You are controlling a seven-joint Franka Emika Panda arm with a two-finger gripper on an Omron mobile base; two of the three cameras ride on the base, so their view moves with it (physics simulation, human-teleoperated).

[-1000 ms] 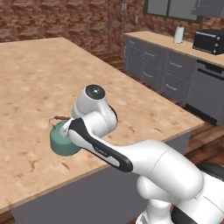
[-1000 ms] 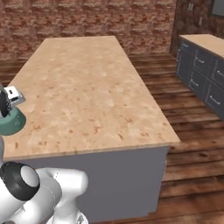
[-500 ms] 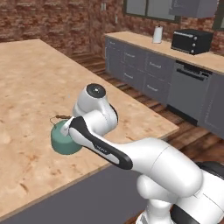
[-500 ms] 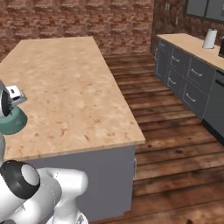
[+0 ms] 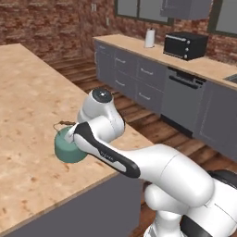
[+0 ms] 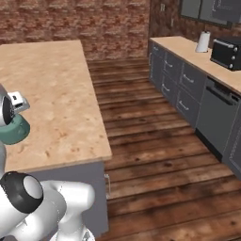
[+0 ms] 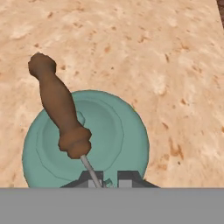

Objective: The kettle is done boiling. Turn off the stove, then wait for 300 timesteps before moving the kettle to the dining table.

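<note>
Swinging with the base, both base views now take in more of the far counter than a second ago, while one kettle (image 5: 69, 147) stays by the arm; one tool (image 7: 106, 181) sits directly above it, fingertips closed narrowly on the thin wire of its brown handle (image 7: 59, 109); the kettle is held above the speckled light-wood bench (image 6: 56, 89), near its right edge; brick walls, plank floor, one microwave (image 5: 186, 45), one paper-towel roll (image 5: 149, 38).
</note>
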